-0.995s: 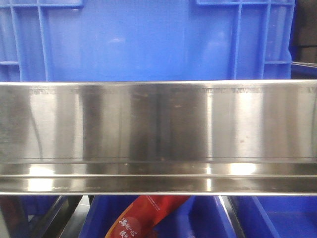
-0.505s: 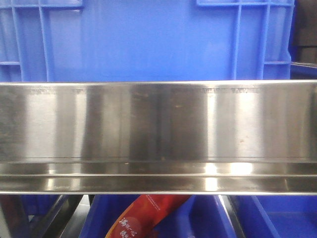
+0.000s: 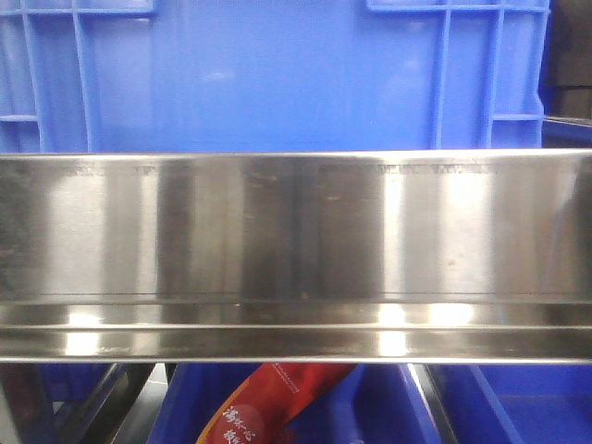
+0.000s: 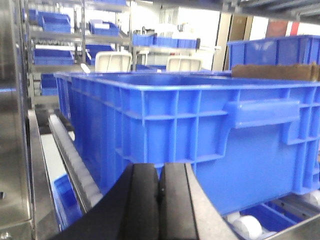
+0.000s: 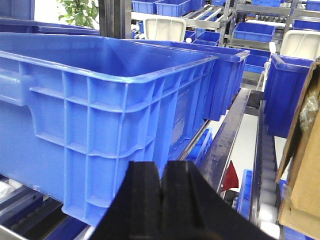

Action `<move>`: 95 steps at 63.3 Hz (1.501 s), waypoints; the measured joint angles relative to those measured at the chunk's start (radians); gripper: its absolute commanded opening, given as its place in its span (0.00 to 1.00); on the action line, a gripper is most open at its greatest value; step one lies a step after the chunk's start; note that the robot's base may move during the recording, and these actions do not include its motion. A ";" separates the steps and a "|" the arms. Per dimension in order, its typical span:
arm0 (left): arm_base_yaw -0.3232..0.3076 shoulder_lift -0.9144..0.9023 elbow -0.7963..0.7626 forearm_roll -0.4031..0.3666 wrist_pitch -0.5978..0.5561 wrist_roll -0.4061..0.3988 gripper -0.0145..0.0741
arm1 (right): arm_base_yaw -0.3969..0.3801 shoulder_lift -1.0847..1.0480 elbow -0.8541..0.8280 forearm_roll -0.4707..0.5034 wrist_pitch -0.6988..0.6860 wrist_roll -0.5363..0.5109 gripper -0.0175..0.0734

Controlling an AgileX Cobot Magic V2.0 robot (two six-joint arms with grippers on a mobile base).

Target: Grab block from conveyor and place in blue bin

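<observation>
A large blue bin (image 3: 277, 74) fills the top of the front view behind a steel rail. The same bin (image 4: 200, 125) stands close in front of my left gripper (image 4: 159, 172), whose black pads are pressed together with nothing between them. In the right wrist view the bin (image 5: 100, 100) rises just beyond my right gripper (image 5: 161, 170), which is also shut and empty. Both grippers sit low, beside the bin's outer walls. The block is out of view.
A shiny steel rail (image 3: 296, 240) crosses the front view, with a red packet (image 3: 268, 402) below it. A roller track (image 4: 70, 155) runs left of the bin. A cardboard box (image 5: 300, 165) stands at the right, and a second blue bin (image 5: 230, 70) stands behind.
Only the reflections on the steel rail shift slightly; nothing else has moved in the front view.
</observation>
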 measured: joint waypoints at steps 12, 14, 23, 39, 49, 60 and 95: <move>0.000 -0.004 0.000 0.000 0.000 0.000 0.04 | 0.000 0.000 0.000 0.000 0.000 -0.001 0.01; 0.000 -0.004 0.000 0.000 0.000 0.000 0.04 | 0.000 0.000 0.000 0.000 0.000 -0.001 0.01; 0.000 -0.004 0.000 0.000 0.000 0.000 0.04 | 0.000 0.000 0.000 0.000 0.000 -0.001 0.01; 0.000 -0.004 0.000 0.000 0.000 0.000 0.04 | -0.040 -0.022 0.059 -0.026 -0.039 0.001 0.01; 0.000 -0.004 0.000 0.000 0.000 0.000 0.04 | -0.178 -0.054 0.186 -0.029 -0.186 0.001 0.01; 0.000 -0.004 0.000 0.000 0.000 0.000 0.04 | -0.334 -0.097 0.333 -0.031 -0.346 0.085 0.01; 0.000 -0.004 0.000 0.000 0.000 0.000 0.04 | -0.384 -0.263 0.452 -0.041 -0.378 0.136 0.01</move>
